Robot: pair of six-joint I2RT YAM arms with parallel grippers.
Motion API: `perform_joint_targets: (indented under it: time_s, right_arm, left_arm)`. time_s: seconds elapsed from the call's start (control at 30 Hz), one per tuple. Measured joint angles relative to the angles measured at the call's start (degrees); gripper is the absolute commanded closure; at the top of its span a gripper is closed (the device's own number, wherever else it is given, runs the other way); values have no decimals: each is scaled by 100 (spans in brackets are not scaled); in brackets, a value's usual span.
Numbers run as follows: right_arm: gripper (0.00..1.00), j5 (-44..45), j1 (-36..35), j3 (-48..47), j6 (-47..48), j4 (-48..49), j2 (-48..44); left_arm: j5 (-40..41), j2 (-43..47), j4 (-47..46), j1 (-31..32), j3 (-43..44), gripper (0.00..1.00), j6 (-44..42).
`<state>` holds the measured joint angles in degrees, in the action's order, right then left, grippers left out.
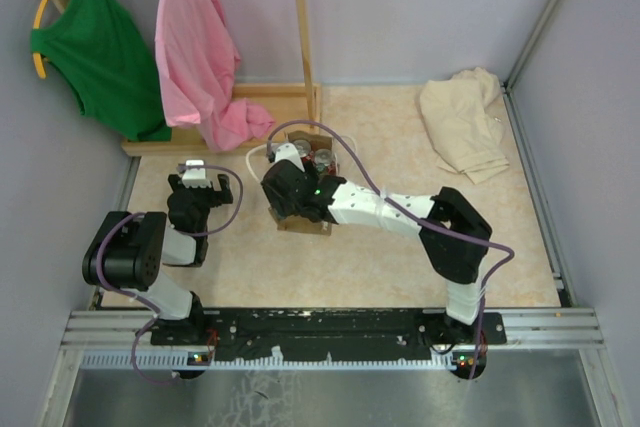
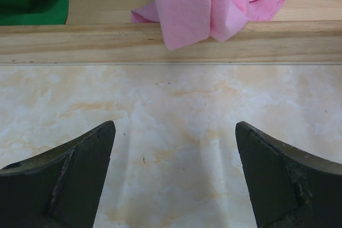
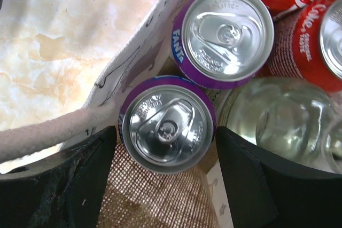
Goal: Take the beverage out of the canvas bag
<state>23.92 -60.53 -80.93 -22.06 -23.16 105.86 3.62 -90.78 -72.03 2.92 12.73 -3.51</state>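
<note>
The canvas bag [image 1: 312,226] stands mid-table; its woven tan wall [image 3: 149,201] and a white loop handle [image 3: 48,132] fill the right wrist view. Inside stand two purple Fanta cans, one [image 3: 165,126] nearer and another [image 3: 224,36] beyond it, plus red cola cans [image 3: 315,46] and a clear glass vessel [image 3: 278,126]. My right gripper [image 3: 165,148] reaches down into the bag [image 1: 287,190], a finger pressed to each side of the nearer purple can. My left gripper [image 2: 175,148] hovers open over bare table, left of the bag [image 1: 197,185].
A wooden rack base [image 2: 160,41] runs along the far side with a pink garment [image 1: 200,57] and a green one [image 1: 95,42] hanging over it. A cream cloth heap [image 1: 465,122] lies at the far right. Metal frame rails border the table.
</note>
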Motion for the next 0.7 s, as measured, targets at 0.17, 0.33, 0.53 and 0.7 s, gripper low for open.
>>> perform_joint_targets:
  time_s: [0.17,0.33,0.53,0.7]
  right_arm:
    - [21,-9,0,-238,-4,101,304]
    - [26,20,0,-424,-7,120,522]
    - [58,203,0,-463,-15,94,608]
    - [100,262,-7,-352,-61,205,562]
  left_arm:
    - [2,0,0,0,0,0,-2]
    - [20,0,0,33,0,0,-22]
    - [26,0,0,37,0,0,-26]
    - [28,0,0,37,0,0,-37]
